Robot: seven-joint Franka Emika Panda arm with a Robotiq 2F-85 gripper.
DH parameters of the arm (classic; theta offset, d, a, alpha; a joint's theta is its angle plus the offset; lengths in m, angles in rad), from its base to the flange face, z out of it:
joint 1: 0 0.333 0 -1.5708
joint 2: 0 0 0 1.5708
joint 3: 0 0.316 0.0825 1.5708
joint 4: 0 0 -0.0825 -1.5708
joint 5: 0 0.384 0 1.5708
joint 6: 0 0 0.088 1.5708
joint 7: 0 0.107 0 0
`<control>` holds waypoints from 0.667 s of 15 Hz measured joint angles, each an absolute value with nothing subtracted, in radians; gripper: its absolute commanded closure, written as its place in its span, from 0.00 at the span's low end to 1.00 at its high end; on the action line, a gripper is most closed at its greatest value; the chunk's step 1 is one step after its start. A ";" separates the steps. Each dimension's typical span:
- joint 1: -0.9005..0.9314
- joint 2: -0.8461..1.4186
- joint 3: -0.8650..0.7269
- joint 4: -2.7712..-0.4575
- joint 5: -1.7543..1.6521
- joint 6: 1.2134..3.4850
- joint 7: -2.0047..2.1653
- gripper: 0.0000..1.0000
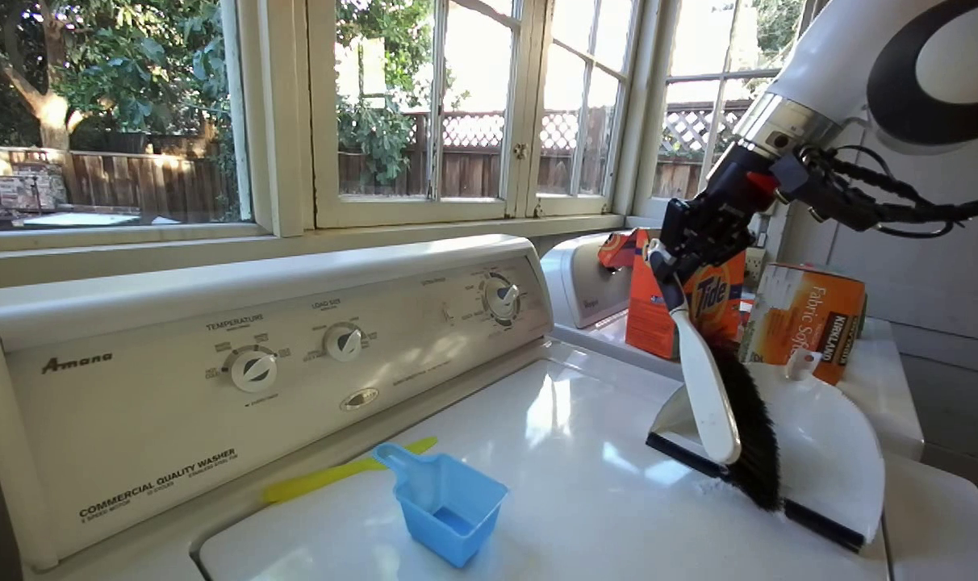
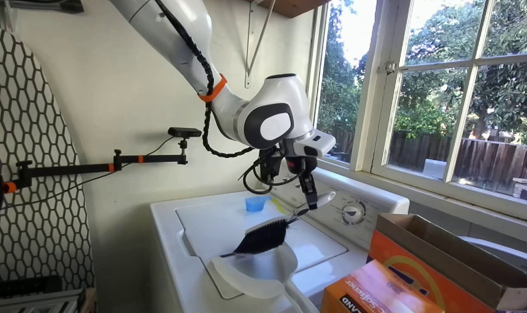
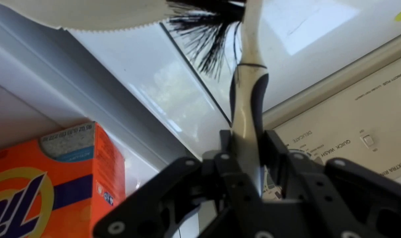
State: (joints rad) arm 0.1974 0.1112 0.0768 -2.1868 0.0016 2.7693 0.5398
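My gripper [image 3: 247,137] is shut on the handle of a white hand brush [image 3: 246,96], with a finger against each side of the dark-inlaid grip. In an exterior view the brush [image 1: 708,395] slants down from the gripper [image 1: 671,266], its black bristles [image 1: 751,436] reaching into the mouth of a white dustpan [image 1: 832,444]. The dustpan [image 2: 246,284] lies on the washer lid [image 2: 220,226], below and to the side of the gripper [image 2: 312,204]. A little white powder [image 1: 715,486] shows by the dustpan's dark lip. Whether the bristles press on the pan cannot be told.
A blue scoop [image 1: 453,500] stands on the washer lid, with a yellow strip-like object [image 1: 336,474] behind it. An orange Tide box [image 2: 402,261] and a Fabric Softener box [image 1: 808,315] stand beyond the dustpan. The control panel [image 1: 279,347] rises along the window side.
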 measured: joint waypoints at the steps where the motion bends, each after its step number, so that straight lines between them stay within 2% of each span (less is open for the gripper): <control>1: 0.197 0.101 0.072 -2.187 -0.018 2.769 0.551 0.93; 10: 0.194 0.038 0.121 -2.192 0.112 2.769 0.483 0.93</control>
